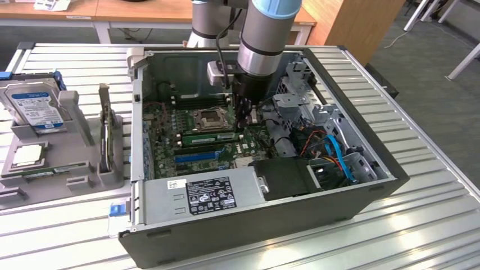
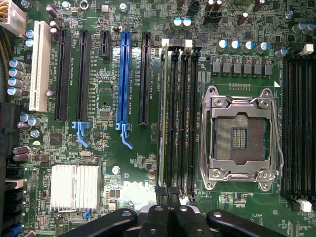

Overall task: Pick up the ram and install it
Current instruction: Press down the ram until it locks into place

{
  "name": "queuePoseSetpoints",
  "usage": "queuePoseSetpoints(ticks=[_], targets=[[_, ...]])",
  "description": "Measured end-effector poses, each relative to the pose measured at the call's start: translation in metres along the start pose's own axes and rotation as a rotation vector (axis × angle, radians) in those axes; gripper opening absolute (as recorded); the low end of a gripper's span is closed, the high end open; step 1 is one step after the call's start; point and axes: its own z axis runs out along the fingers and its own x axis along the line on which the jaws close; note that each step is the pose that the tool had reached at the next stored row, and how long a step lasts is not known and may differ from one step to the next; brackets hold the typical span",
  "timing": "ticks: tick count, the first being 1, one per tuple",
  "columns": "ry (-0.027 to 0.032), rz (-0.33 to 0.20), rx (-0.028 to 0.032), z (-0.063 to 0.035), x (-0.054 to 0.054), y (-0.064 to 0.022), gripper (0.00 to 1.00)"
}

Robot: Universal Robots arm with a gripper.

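1. Gripper [image 2: 168,197]: fingers shut tight together, tips poised over the near end of the bank of memory slots [image 2: 183,113]. Seen low inside the case [image 1: 390,180] in the exterior view, just beside the processor socket [image 2: 242,136].
2. Ram [image 2: 163,113]: on edge in the outermost slot of that bank, the one farthest from the socket, running the slot's full length. Fingertips at, or directly above, its near end. Not pinched between the tips; at most pressed from above.
3. Seating: unclear whether fully home. White latch [image 2: 165,43] at the far end visible; closed or not, cannot tell.
4. Judged step in hand: pushing the stick down into its slot. To do well: press straight down along the board's normal with no side load, since the stick is thin and would bend or tip toward the neighbouring empty slot. Keep contact on the top edge, not on the chips. Pressure at one end alone risks a tilted seat; both ends need to go down level, latches snapped.
5. Nearby, apart from the work: blue slot [image 2: 123,79] and black card slots alongside, finned heatsink [image 2: 75,186] farther off.
6. Outside the case: hard drive [image 1: 34,107] standing in a grey holder at the exterior view's left, on the slatted metal table [image 1: 420,225].
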Motion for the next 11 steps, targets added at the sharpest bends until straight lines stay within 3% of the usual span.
queuePoseSetpoints(ticks=[11], targets=[[-0.0002,0.0,0.0001,0.0011,0.0,-0.0001,0.1]])
